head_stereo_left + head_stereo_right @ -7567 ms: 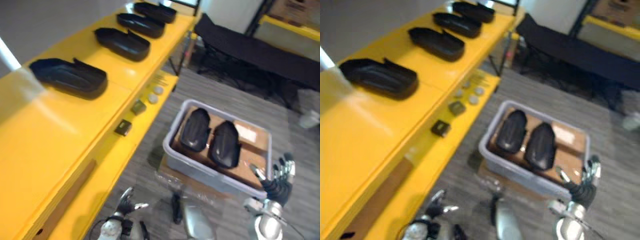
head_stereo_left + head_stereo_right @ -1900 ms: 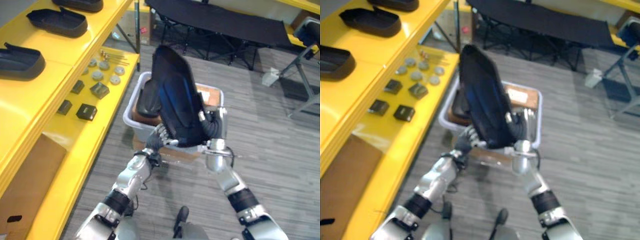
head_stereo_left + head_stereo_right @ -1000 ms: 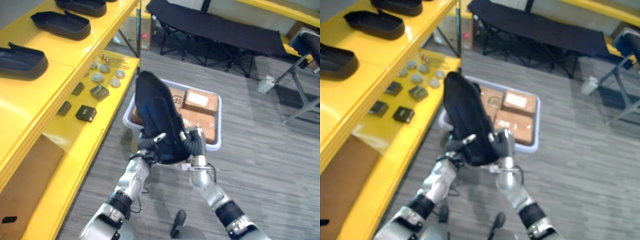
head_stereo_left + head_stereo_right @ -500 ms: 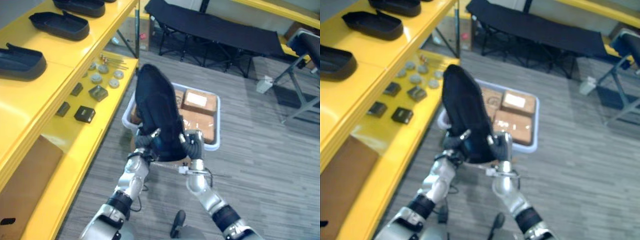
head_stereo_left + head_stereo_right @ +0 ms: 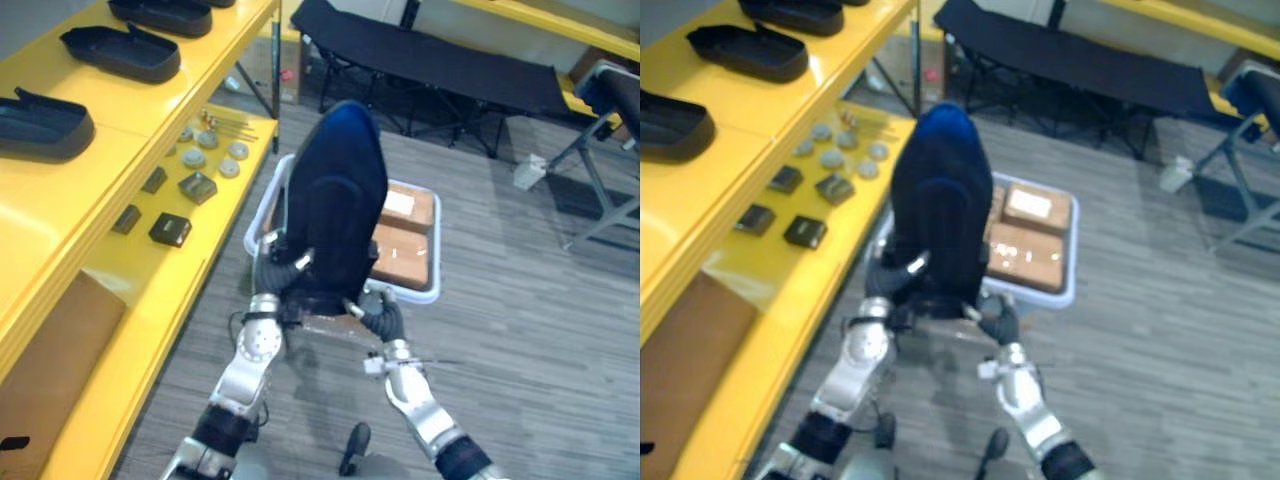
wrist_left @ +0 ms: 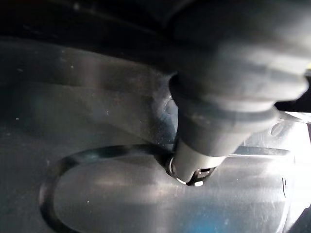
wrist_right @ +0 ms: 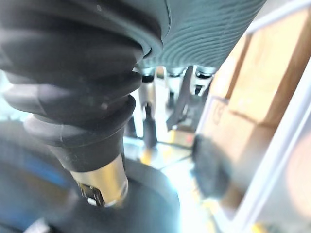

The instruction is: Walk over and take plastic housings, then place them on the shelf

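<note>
Left robot hand (image 5: 278, 270) is curled round the lower left edge of the housing (image 5: 338, 200), thumb pressed flat on its dark surface in the left wrist view. Right robot hand (image 5: 383, 318) is at the lower right edge, its fingers nearly spread and opening. The housing is up in the air between both hands, standing nearly upright with its narrow end up, over the grey bin (image 5: 438, 262) that has cardboard boxes (image 5: 403, 250) inside.

The yellow shelf (image 5: 140, 120) is off to the robot's left. Other housings (image 5: 45, 110) lie on its top board, open side up. Small parts (image 5: 170, 228) sit on the lower board.

Step in hand, as I read it: carry to the shelf. To do it well:
- Keep the left grip firm so the tall shell doesn't tip.
- Turn left and lift clear of the shelf edge.
- Pick the bare yellow stretch near the front housing and lay it down flat like the others.
- Let go only once it rests.
</note>
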Tool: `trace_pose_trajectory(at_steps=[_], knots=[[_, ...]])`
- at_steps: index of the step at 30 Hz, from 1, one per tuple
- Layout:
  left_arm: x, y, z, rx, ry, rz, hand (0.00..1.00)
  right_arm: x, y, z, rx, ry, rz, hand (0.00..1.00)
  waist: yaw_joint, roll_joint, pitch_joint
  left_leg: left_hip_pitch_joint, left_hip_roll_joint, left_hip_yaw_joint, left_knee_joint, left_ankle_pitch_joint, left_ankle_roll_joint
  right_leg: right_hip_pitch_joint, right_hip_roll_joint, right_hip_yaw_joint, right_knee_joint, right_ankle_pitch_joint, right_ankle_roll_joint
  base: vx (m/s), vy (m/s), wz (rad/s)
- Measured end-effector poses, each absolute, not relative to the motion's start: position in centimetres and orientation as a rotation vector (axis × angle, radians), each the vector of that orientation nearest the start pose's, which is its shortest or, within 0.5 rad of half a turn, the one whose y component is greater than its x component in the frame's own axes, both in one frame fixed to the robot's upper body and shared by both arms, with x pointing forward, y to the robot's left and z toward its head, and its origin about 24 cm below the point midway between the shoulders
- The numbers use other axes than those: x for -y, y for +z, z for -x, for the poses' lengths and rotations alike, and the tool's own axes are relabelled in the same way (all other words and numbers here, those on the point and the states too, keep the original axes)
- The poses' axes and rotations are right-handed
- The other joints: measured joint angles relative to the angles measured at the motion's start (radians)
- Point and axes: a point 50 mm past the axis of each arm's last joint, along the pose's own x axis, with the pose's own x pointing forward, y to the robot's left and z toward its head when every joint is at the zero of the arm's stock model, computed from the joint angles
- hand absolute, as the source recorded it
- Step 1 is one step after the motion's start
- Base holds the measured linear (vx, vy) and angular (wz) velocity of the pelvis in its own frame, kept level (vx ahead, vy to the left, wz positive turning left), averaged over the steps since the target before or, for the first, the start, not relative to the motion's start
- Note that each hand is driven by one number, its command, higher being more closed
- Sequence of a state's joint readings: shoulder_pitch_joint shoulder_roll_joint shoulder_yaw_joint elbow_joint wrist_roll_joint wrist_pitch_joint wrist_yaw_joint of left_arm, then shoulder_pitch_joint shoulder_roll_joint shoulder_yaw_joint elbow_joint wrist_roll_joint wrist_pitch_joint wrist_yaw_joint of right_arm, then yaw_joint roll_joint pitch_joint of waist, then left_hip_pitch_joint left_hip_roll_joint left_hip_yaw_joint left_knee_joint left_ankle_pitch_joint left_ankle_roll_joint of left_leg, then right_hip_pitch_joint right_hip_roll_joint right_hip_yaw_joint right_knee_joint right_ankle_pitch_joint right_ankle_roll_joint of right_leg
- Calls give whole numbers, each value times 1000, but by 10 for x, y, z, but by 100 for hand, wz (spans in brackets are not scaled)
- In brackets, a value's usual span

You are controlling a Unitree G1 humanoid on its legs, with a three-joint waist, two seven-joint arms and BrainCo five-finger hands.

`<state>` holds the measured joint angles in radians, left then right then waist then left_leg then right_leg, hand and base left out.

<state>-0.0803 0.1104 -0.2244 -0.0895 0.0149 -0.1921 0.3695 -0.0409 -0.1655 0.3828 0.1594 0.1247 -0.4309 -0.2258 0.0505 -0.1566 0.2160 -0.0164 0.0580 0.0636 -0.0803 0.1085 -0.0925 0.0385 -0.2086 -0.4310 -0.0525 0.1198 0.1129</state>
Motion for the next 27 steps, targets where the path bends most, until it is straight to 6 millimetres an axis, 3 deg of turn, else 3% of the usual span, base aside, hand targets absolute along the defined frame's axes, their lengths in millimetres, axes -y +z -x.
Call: trace_pose_trajectory(at_steps=[2,6,10,14,17,18,22,25,27], knots=[[-134,93,-250,355,154,-101,100,119,68,-242,333,150,-167,0,1,3,-18,2,1,1,0,-2,0,-3,0,0,5,-3,2,0,0,0],[-167,67,-233,247,296,-350,100,176,117,-238,572,181,-404,0,-7,10,-51,21,2,31,0,-16,0,-3,0,26,6,-6,3,17,2,-18],[-180,59,-224,234,394,-509,100,200,120,-220,639,232,-499,0,-13,15,-69,35,5,53,0,-26,-2,-4,2,46,4,-11,0,13,-3,-17],[-190,54,-220,225,516,-507,100,212,92,-203,567,122,-628,0,-40,32,-94,35,5,63,0,-31,-1,-10,1,54,4,-14,1,14,-2,-9],[-199,44,-212,174,586,-430,100,221,46,-190,378,-104,-655,0,-47,38,-110,35,11,91,0,-36,-4,-27,6,80,3,-14,1,15,-6,-24],[-202,38,-207,157,598,-336,100,228,16,-176,254,-240,-662,0,-56,41,-111,34,13,92,0,-38,-6,-27,8,81,3,-14,0,25,-13,-7],[-204,35,-198,171,568,-155,100,247,-35,-142,9,-528,-566,0,-65,49,-113,38,20,101,0,-41,-11,-26,16,88,-2,-11,5,21,-16,-7],[-203,35,-196,190,540,-60,100,248,-38,-137,7,-550,-558,0,-66,65,-118,52,20,108,0,-47,-12,-12,17,95,-10,-10,6,4,-5,-7],[-202,45,-193,234,546,-10,100,244,-35,-146,22,-514,-542,0,-64,82,-124,52,19,103,0,-50,-11,-4,16,88,-15,-14,1,-9,0,5]])
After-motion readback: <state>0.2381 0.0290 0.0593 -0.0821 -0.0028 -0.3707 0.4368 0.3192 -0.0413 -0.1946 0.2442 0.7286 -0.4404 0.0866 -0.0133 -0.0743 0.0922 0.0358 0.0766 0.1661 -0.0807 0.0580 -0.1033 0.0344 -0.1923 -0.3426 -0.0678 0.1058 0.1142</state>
